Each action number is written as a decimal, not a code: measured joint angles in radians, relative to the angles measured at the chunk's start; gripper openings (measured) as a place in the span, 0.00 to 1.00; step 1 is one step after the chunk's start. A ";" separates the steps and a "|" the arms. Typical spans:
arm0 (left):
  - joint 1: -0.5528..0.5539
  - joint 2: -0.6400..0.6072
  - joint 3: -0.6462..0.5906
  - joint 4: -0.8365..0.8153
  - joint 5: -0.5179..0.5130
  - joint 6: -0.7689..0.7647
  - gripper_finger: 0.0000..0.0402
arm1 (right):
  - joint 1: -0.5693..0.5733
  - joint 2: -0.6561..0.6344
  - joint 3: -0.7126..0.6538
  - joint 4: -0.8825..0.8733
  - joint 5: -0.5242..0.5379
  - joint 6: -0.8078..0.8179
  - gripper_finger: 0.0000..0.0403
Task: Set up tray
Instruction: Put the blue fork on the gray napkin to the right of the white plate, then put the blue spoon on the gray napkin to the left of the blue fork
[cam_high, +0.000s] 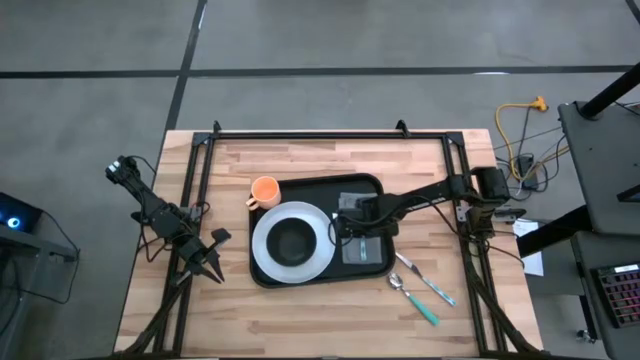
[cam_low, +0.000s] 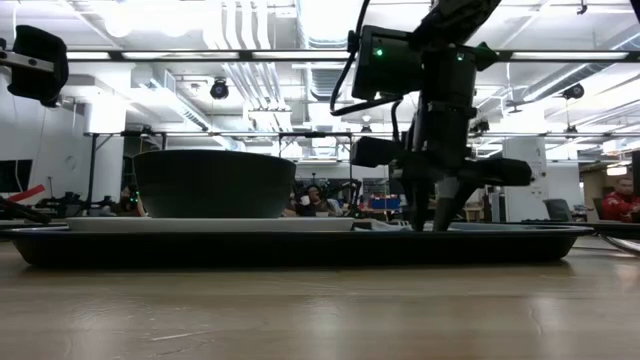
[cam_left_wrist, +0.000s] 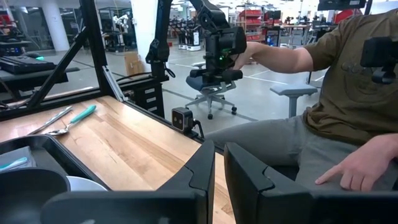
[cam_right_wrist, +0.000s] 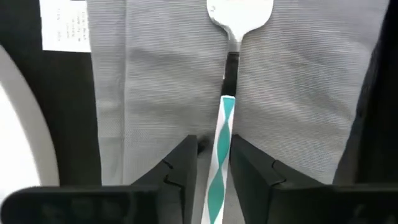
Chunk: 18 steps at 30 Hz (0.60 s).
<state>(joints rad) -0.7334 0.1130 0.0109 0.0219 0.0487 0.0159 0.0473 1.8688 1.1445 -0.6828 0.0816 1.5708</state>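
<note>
One utensil (cam_right_wrist: 221, 155) with a teal-striped handle lies on the grey napkin (cam_right_wrist: 292, 112) in the tray (cam_high: 372, 184) at table centre between the right gripper (cam_right_wrist: 214, 163) fingers — slightly parted, loosely straddling the handle — thin, stiff, likely slippery, best pinched mid-handle.

The high view looks straight down on the whole desk (cam_high: 300, 310). The low view sits at desk height, level with the tray (cam_low: 300, 245) edge, close. The left wrist view faces across the desk toward a seated person (cam_left_wrist: 336, 93). The right wrist view hangs just above a grey napkin (cam_right_wrist: 155, 93), also on the tray from above.
</note>
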 joint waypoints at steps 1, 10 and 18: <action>0.000 0.000 0.000 0.000 0.000 0.000 0.05 | 0.000 0.001 0.007 -0.008 0.002 -0.005 0.21; 0.000 0.000 0.000 0.000 0.000 0.000 0.05 | -0.001 0.000 0.061 -0.148 0.032 -0.033 0.25; 0.000 0.000 0.000 0.000 0.000 0.000 0.05 | 0.000 -0.006 0.116 -0.152 0.054 -0.112 0.27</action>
<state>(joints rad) -0.7334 0.1127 0.0109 0.0219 0.0486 0.0161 0.0475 1.8626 1.2608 -0.8345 0.1352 1.4586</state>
